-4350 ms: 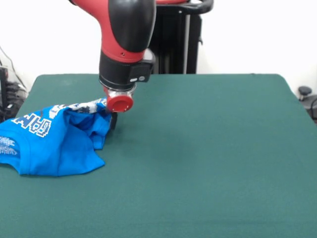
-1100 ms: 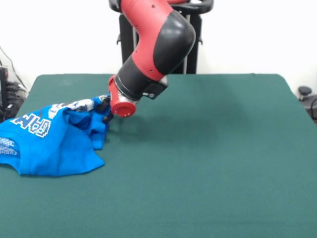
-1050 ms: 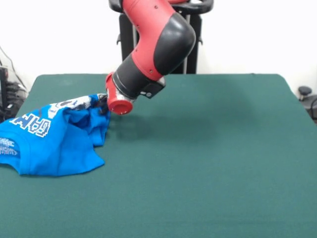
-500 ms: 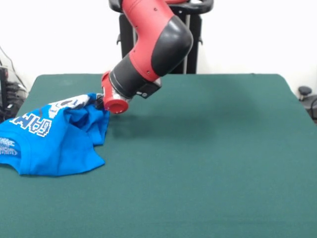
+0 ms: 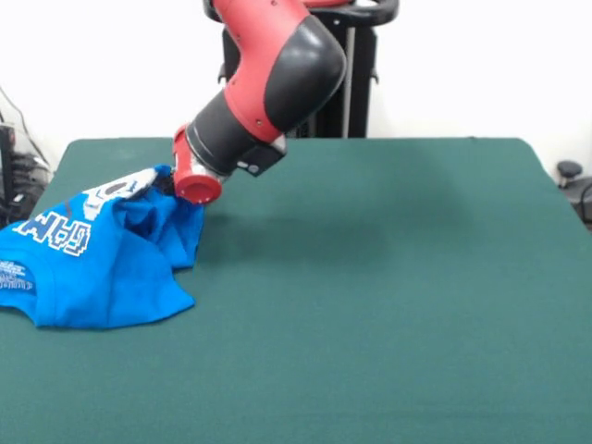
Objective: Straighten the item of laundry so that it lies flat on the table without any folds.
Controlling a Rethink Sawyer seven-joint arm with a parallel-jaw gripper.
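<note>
Claw pinching the bunched blue T-shirt above the green felt table, white wall behind.

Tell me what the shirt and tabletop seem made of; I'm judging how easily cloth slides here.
Shirt: soft matte knit, probably cotton, since it drapes in loose folds. Table: dull green felt-like covering, no shine, likely somewhat grippy.

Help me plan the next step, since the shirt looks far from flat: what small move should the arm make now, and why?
Probably draw the held edge further left and back, away from the open table. The gripper sits at the raised top edge of the shirt, seemingly pinching it, though its tips are hidden. The shirt is bunched in folds at the table's side, with bare cloth beyond.
</note>
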